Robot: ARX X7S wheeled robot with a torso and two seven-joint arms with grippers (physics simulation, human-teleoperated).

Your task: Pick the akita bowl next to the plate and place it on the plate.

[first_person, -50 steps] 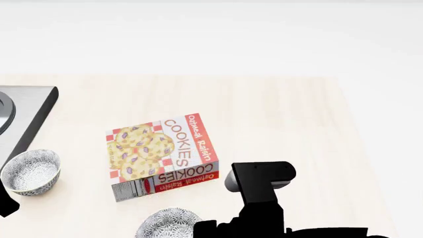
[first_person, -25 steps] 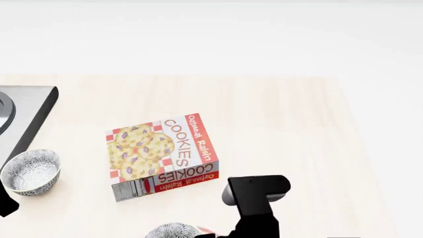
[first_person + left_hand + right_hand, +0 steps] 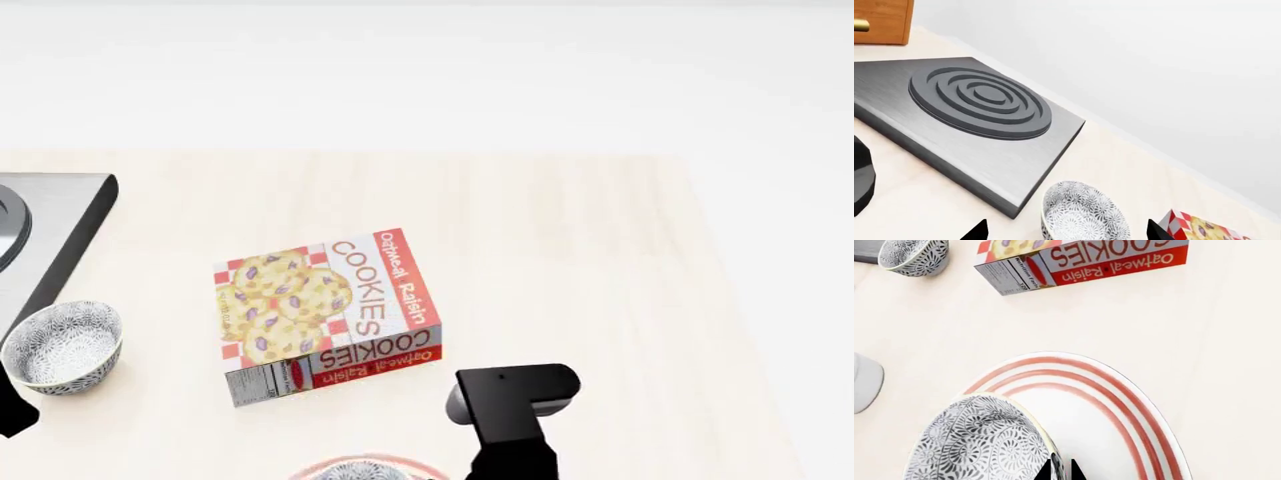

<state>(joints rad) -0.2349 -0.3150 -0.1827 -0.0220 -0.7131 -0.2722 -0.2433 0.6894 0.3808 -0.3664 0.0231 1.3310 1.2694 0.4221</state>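
Pale wood-grain desk [image 3: 561, 250]. Brushed grey metal hob [image 3: 981, 130] with concentric ring burner sits at its left end. Cardboard cookie box [image 3: 327, 312] lies flat mid-desk. Plate [image 3: 1121, 425]: flat, round, glossy white, red rings near the rim. Akita bowl [image 3: 981, 440] is over the plate's edge, tilted, patterned inside showing. Right gripper [image 3: 1059, 471] pinches its rim, fingertips nearly together. Second look-alike bowl [image 3: 1084, 212] sits upright beside the hob. Left gripper [image 3: 1064, 235]: spread wide, holding nothing.
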